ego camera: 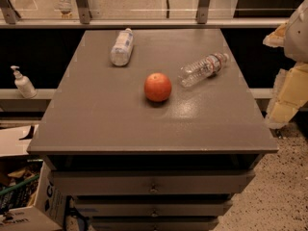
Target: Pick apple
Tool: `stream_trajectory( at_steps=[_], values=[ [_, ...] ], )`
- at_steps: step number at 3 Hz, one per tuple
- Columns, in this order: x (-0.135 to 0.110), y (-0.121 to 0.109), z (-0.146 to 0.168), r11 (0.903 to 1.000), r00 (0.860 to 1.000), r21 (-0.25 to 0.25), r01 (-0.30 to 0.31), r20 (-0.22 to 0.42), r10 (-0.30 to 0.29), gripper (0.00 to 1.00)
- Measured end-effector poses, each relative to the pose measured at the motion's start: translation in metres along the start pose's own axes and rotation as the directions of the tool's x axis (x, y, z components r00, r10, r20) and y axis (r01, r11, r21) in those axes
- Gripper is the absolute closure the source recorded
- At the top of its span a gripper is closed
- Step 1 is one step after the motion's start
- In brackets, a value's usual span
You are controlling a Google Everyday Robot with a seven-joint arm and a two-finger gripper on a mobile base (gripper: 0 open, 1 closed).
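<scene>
The apple [158, 87] is a round orange-red fruit resting near the middle of the grey cabinet top [120, 124]. My gripper [285, 97] shows as pale cream and white parts at the right edge of the view. It is off the cabinet's right side, well to the right of the apple and not touching it. Nothing is between it and the apple except the clear plastic bottle and the cabinet's bare right part.
A clear plastic bottle [204, 69] lies on its side just right of and behind the apple. A second bottle [121, 47] lies at the back left. A soap dispenser [22, 82] stands on a ledge to the left. Cardboard boxes [24, 196] sit on the floor at lower left.
</scene>
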State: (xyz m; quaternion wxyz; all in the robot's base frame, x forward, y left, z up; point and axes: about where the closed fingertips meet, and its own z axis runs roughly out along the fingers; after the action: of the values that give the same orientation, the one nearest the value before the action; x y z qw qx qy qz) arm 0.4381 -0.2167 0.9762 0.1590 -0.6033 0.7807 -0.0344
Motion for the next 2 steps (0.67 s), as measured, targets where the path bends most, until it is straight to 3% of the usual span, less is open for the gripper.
stream_trajectory(
  at_steps=[1, 2],
  values=[
    [0.000, 0.000, 0.000, 1.0000, 1.000, 0.000, 0.000, 0.000, 0.000, 0.00],
    [-0.004, -0.018, 0.006, 0.9997, 1.000, 0.019, 0.014, 0.003, -0.014, 0.00]
  ],
)
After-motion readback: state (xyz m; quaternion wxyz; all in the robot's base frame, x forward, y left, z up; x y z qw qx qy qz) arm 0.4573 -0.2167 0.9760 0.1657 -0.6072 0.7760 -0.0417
